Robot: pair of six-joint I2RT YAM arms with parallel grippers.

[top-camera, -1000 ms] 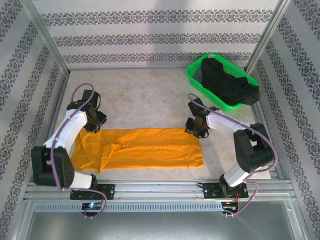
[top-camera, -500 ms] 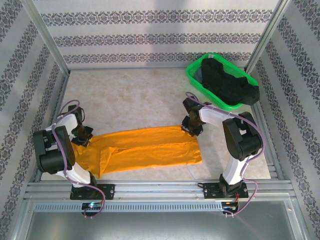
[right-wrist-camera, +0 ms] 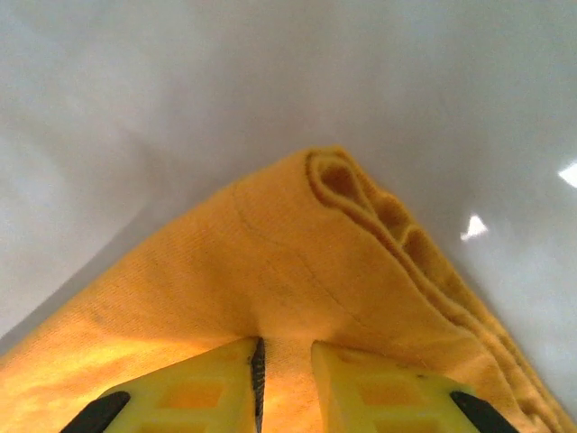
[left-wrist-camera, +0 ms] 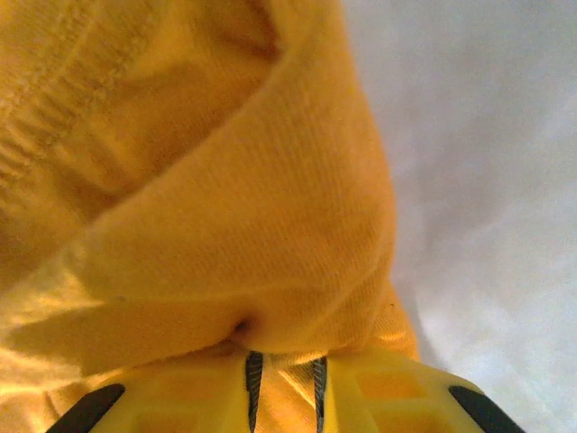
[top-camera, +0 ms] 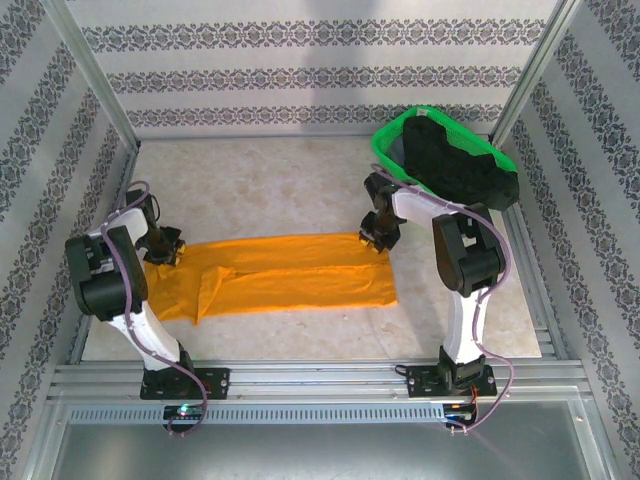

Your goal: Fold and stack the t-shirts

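Pale stone-patterned worktop holds a bright orange cloth t-shirt, folded into a long flat band. Left claw is part open on its left end, right claw on its far right corner.

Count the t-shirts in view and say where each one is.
2. The orange t-shirt lies folded into a long strip on the table; the black t-shirt is bunched in the green basket, which may hide more.
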